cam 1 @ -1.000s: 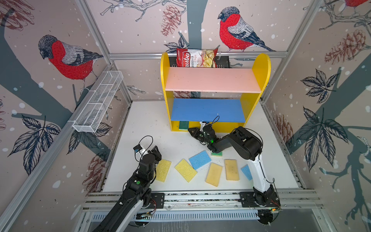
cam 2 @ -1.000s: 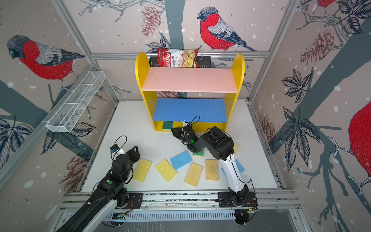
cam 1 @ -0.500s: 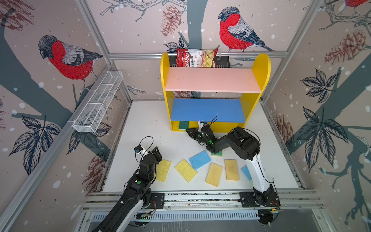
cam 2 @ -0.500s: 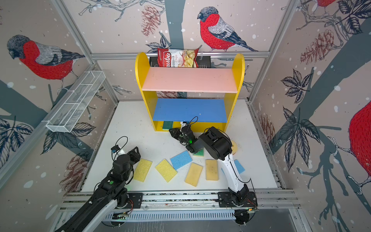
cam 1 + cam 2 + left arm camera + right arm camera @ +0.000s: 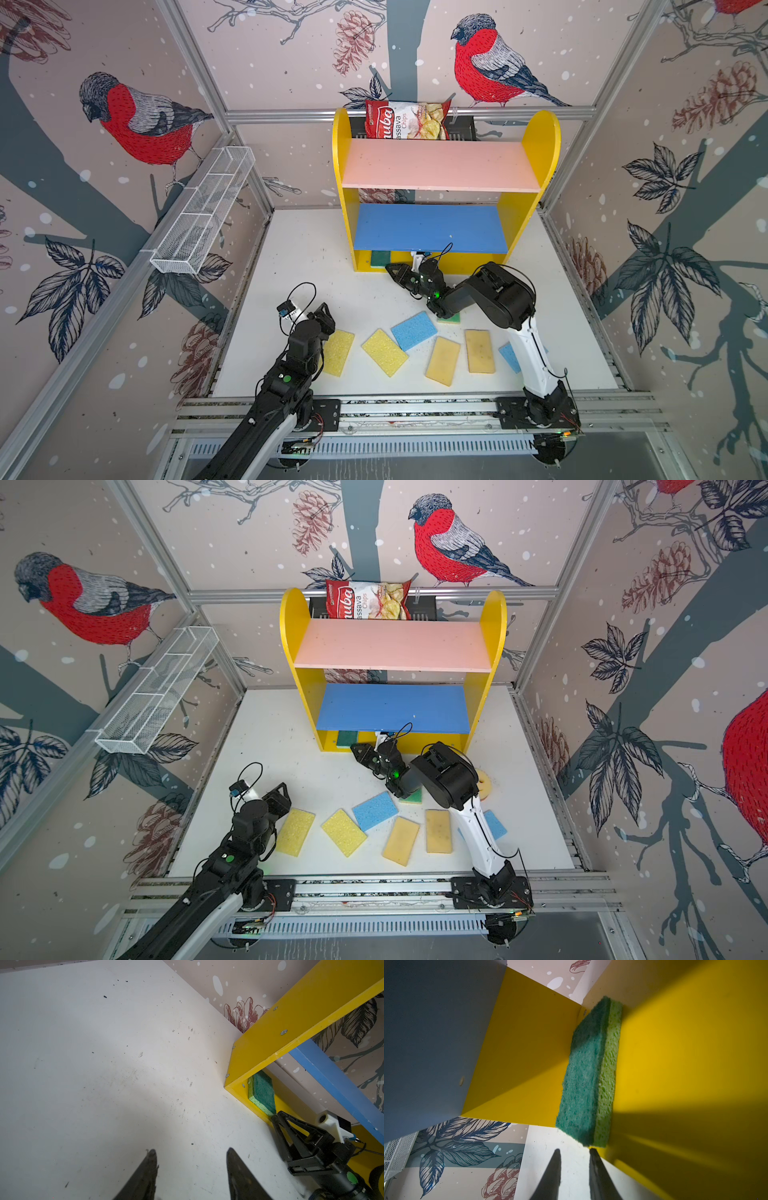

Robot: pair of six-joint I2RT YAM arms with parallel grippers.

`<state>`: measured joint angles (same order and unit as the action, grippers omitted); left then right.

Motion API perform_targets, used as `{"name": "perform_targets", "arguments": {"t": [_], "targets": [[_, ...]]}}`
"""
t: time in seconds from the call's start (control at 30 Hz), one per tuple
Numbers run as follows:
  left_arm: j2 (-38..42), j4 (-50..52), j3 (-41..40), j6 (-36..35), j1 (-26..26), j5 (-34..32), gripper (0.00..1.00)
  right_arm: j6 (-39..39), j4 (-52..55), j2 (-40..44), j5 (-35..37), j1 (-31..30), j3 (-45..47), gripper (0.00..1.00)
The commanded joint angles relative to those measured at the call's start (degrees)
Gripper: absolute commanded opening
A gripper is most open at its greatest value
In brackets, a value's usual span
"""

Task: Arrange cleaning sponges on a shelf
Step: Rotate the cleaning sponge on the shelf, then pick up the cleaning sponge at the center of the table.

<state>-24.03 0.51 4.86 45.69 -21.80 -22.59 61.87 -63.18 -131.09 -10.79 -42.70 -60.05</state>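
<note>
The dark green sponge [image 5: 588,1072] is lying flat on the yellow base of the shelf [image 5: 536,166], in the left corner, at the centre of both top views. It is judged light, soft and compressible, and a pinch across its narrow width is advised. The right tool [image 5: 574,1152] is hovering just beside it, jaws narrowly parted, pinching nothing. The left tool [image 5: 190,1150] is standing spread and empty over the bare surface [image 5: 83,1064]. Others, such as the light blue sponge [image 5: 414,330], are lying loose at lower centre.

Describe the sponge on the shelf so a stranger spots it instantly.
Find the yellow-sided shelf at the back of the table. On its base, under the blue board, at the end nearer the wire basket, lies a dark green sponge. It alone is shelved; all others lie on the table.
</note>
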Motion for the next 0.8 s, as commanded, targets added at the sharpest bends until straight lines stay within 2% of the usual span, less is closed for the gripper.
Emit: {"name": "perform_targets", "arguments": {"t": [0.0,0.43,0.53,0.67,0.77], "targets": [[0.46,0.03,-0.2,0.46,0.16,-0.04,0.53,0.35,2.34,1.12,0.59,-0.11,1.99,0.25],[2.94,6.79,1.42,-0.95,0.29,-0.49,0.54,-5.3,11.32,11.67,-1.89,-3.73,8.22,0.25],[1.63,9.15,2.41,0.08,0.36,0.7,0.66,-8.84,16.44,14.55,-1.18,-5.21,8.42,0.26],[-2.5,13.32,4.18,1.62,0.44,2.46,0.71,-16.66,26.71,18.51,1.82,-8.42,6.99,0.3],[-5.82,13.94,4.65,2.21,0.49,5.62,0.71,-22.33,33.03,21.91,5.39,-11.08,6.94,0.36]]}}
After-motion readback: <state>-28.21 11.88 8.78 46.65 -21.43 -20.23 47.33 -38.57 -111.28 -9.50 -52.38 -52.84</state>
